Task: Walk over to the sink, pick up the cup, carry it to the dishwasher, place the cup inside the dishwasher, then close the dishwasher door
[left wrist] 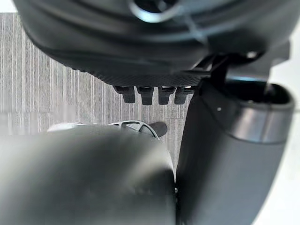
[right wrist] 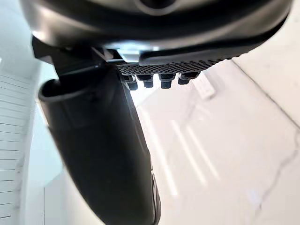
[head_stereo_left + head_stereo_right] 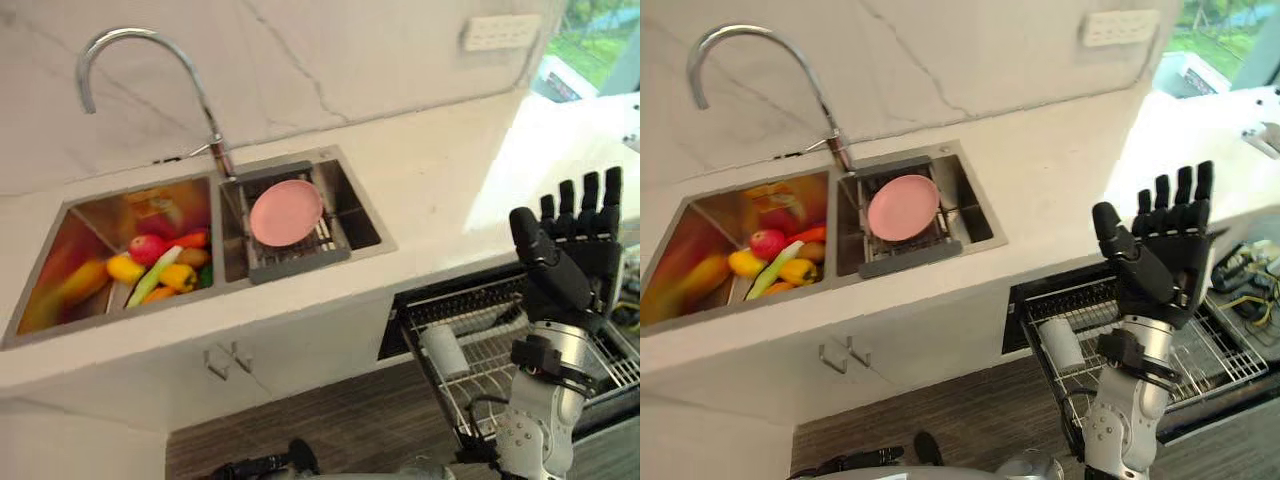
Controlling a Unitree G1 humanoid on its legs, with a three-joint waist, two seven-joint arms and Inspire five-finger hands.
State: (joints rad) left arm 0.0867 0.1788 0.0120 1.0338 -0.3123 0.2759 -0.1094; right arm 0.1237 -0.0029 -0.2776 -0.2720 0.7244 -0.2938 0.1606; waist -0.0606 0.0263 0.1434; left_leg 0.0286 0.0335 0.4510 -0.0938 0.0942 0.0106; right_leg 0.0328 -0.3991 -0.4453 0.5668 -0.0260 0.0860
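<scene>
Cup (image 3: 443, 350) sits in the pulled-out dishwasher rack (image 3: 497, 343), lower right of the frame. Right hand (image 3: 575, 265) is raised just right of it, fingers straight, empty. Left hand (image 1: 146, 93) hangs relaxed and empty over the floor (image 1: 47, 70).

- The right hand (image 3: 572, 268) stands raised on its silver-grey arm (image 3: 540, 425), fingers straight and pointing upward, the thumb spread a little to the side, holding nothing.
- The left hand (image 1: 150, 42) has its fingers (image 1: 146, 94) stretched out in a row, also empty.
</scene>
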